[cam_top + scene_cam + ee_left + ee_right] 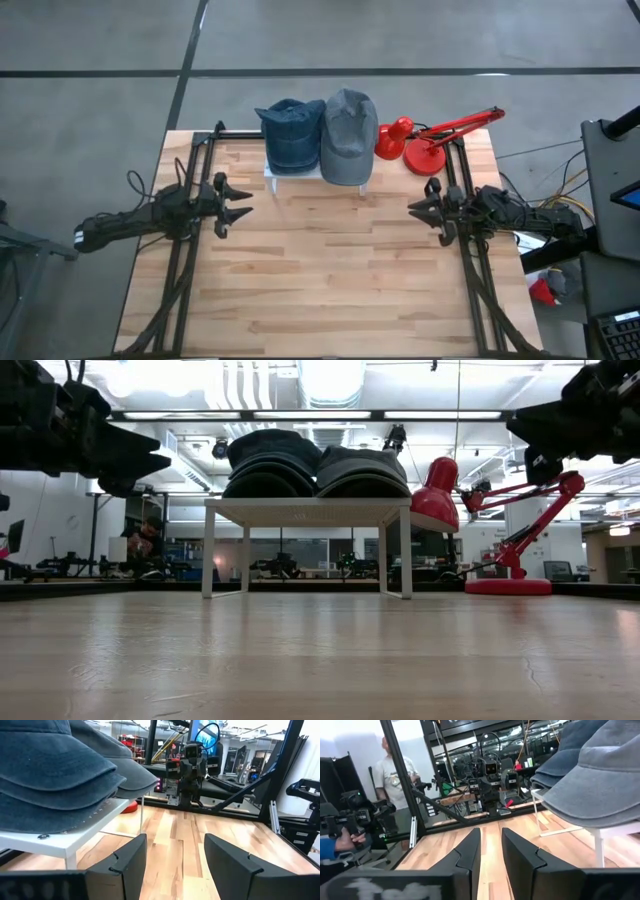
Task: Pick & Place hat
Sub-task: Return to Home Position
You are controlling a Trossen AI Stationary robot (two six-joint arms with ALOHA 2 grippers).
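Upper centre: dark blue denim caps (291, 135) and grey-blue fabric caps (349, 135), apparently stacked, on small white shelf (272, 174). Left gripper (246, 204) mid-left, right gripper (412, 210) mid-right: both released, empty. Placement judged complete; homing left.

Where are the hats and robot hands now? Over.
Left gripper open, empty. Right gripper open, empty. Caps stacked on white shelf. Red lamp beside shelf.
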